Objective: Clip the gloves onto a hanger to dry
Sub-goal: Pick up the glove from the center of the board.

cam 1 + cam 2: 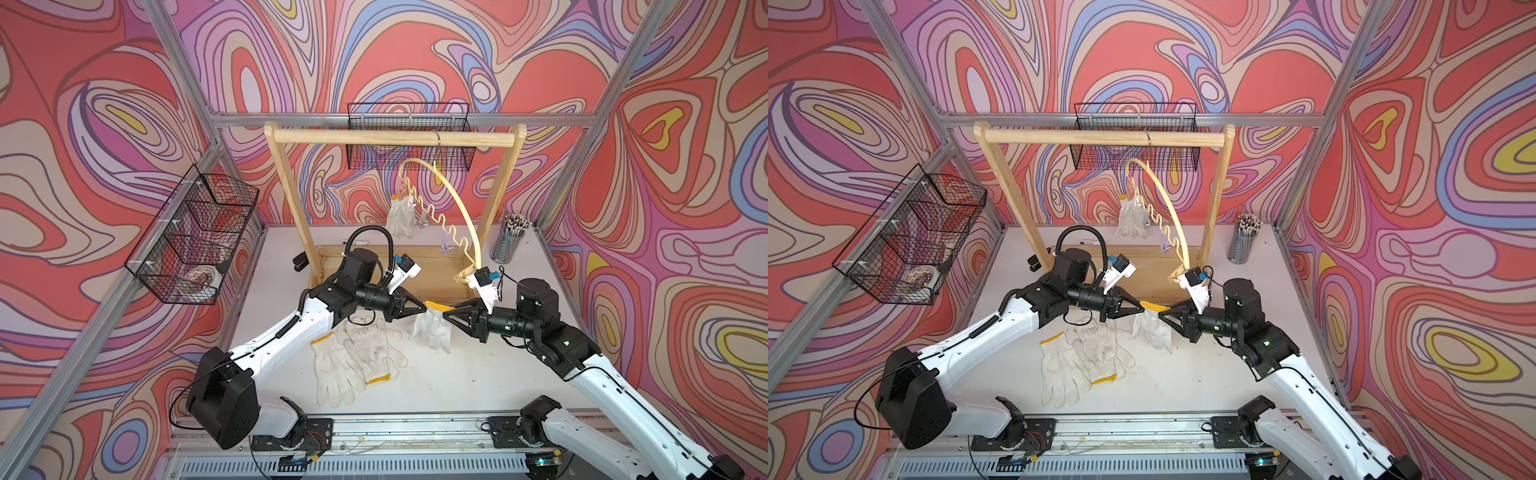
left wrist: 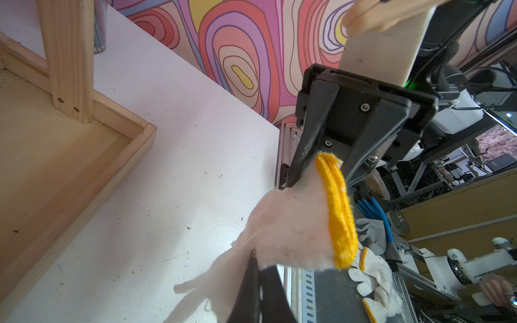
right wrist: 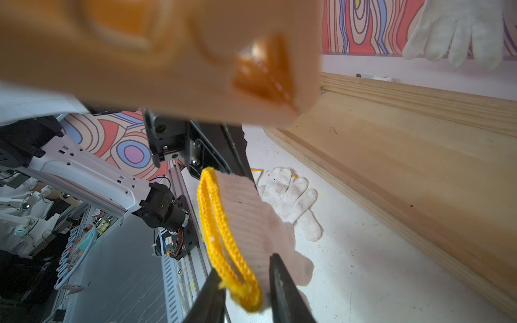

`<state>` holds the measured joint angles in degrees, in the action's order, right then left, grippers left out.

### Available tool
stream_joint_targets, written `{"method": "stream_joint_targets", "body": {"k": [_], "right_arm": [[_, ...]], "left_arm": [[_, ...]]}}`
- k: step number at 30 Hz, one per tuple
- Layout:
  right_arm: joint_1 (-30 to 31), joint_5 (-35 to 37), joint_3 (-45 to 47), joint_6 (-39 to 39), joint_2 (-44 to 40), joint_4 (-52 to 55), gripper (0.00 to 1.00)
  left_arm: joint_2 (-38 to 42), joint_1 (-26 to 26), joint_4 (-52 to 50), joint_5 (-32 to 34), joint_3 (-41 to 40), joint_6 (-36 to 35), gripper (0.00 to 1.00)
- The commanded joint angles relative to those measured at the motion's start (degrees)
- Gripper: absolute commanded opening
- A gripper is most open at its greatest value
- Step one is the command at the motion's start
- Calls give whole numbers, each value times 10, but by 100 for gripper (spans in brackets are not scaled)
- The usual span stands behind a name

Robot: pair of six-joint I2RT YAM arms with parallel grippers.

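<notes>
Glove aloft by yellow cuff

The gloves are coarse white knitted cotton, fuzzy and grubby with dark specks, and the lifted glove has chunky yellow yarn edging its ribbed cuff (you can count the stitches). The hanger looks like smooth, faintly shiny pale plastic, while the rail and the tray at its foot are bare matt wood with visible grain. The table is a smooth white matt board, scuffed and speckled, the baskets are thin black-coated wire, and the arms wear smooth white plastic shells with matt black joints.
</notes>
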<state>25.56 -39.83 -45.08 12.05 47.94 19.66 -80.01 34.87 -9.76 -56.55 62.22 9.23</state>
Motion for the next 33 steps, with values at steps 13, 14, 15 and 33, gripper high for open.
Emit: {"method": "stream_joint_targets", "body": {"k": [13, 14, 15, 33], "right_arm": [[-1, 17, -3, 2, -16, -27, 0], [-2, 19, -2, 2, -16, -29, 0], [-1, 22, -1, 3, -16, -31, 0], [-1, 87, 46, 28, 10, -21, 0]], "left_arm": [[1, -2, 20, -18, -11, 10, 0], [1, -2, 21, -17, -13, 10, 0], [0, -2, 23, -15, -15, 10, 0], [52, -2, -35, 277, -19, -78, 58]]}}
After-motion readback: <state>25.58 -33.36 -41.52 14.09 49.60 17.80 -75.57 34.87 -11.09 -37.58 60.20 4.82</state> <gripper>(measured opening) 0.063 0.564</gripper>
